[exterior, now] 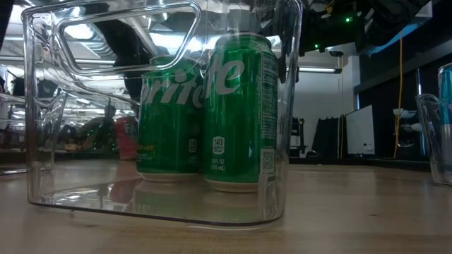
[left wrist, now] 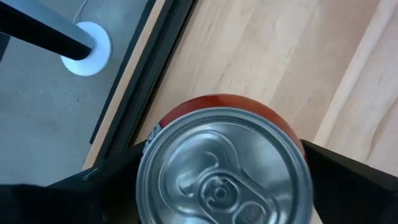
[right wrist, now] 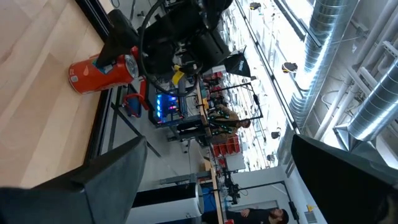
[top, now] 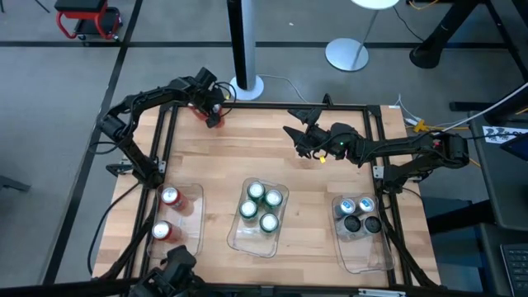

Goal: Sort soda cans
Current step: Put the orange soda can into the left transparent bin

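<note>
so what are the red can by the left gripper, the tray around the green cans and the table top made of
Red can: looks like thin metal, probably aluminium; its bare silver lid has a dull sheen and a pull tab, and its wall is glossy red.
Tray: clear hard plastic, going by the see-through walls with bright reflections and a moulded handle cutout.
Table top: pale wood with visible plank seams and grain, matte.
</note>
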### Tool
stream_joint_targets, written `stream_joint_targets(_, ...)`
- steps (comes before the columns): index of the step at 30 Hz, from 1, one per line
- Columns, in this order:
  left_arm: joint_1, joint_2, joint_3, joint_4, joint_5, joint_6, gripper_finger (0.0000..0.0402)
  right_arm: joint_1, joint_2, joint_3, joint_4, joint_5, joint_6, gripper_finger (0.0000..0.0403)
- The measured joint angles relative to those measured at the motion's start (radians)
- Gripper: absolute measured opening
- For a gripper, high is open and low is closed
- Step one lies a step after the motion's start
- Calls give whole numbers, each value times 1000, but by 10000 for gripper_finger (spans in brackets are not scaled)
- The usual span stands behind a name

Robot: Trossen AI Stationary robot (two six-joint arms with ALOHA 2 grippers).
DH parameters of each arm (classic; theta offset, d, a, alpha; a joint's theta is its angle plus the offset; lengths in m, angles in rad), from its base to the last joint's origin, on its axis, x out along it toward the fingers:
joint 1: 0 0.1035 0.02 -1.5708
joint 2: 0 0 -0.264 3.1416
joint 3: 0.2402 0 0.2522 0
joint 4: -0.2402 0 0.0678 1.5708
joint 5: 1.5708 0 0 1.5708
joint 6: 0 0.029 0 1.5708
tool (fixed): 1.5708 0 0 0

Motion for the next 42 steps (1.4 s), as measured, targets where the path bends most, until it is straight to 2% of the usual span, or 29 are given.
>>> stream_joint_targets(9, -18, 23, 2, 5, -4, 23, 303, 0, 0, 0, 0, 0, 0, 399)
stream_joint_targets(26, -34, 14, 2, -2, -5, -16, 302, 0, 0, 0, 1, 0, 0, 399)
stream_joint_targets(36, -64, -45, 2, -2, -14, -30, 302, 0, 0, 0, 1, 0, 0, 399)
stream_joint_targets(42, -105, -148, 2, -29, -16, -71, 302, 0, 0, 0, 1, 0, -1, 399)
